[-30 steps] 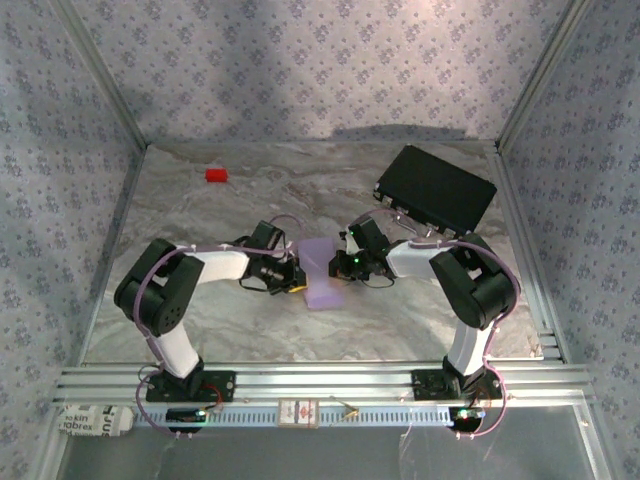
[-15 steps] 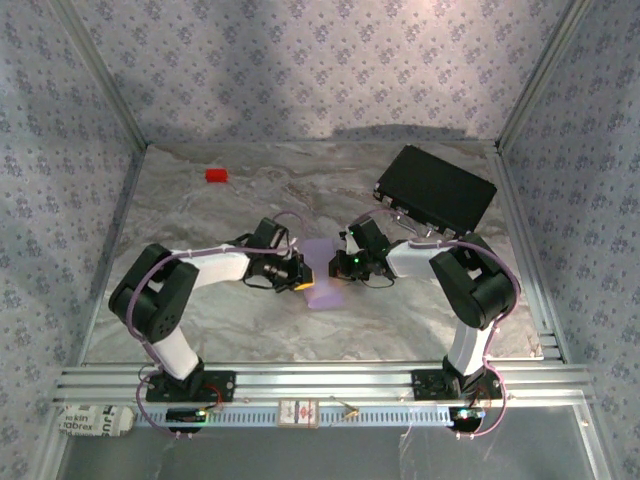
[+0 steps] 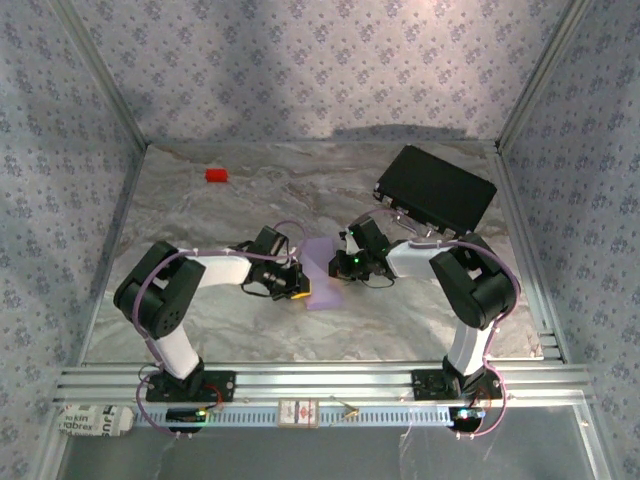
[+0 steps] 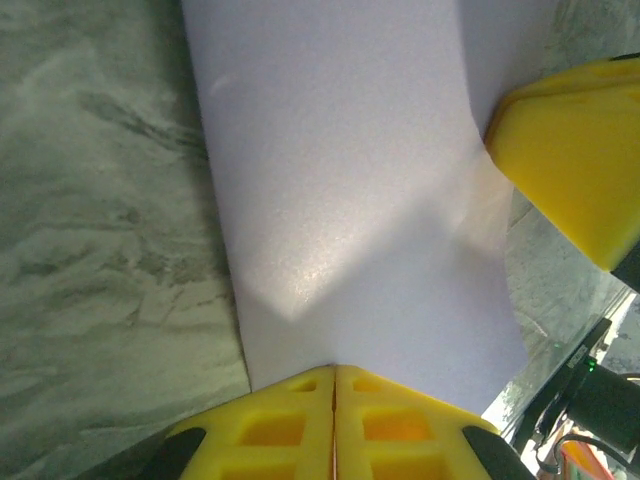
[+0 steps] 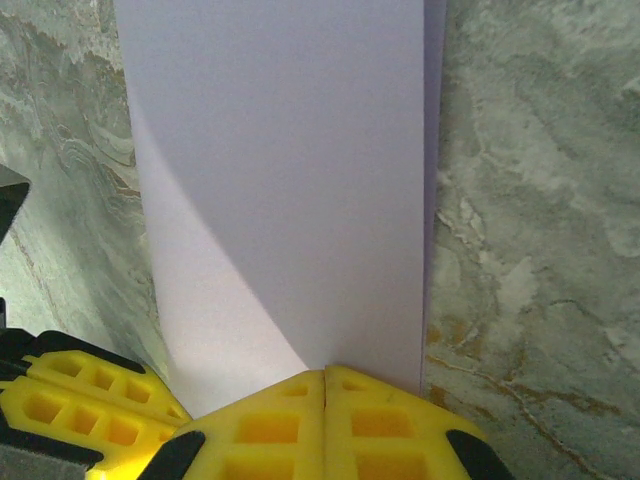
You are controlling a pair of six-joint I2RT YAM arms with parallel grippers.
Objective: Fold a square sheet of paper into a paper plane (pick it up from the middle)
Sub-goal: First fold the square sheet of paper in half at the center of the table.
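Paper sheet (image 3: 321,258) pressed down by left claw (image 4: 334,372) and right claw (image 5: 325,375), arms inward

We are seeing the thin pale lilac square sheet of paper (image 4: 350,200) running off the top edge in the left wrist view, its near edge hiding beneath the closed left gripper (image 4: 334,372). In the right wrist view it is likewise running off the top, its near edge hiding under the closed right gripper (image 5: 325,372).

The left end effector (image 3: 299,290) has slid a little to the right and nearer, its wrist turning, and now sits closer against the left edge of the sheet of paper (image 3: 320,277).
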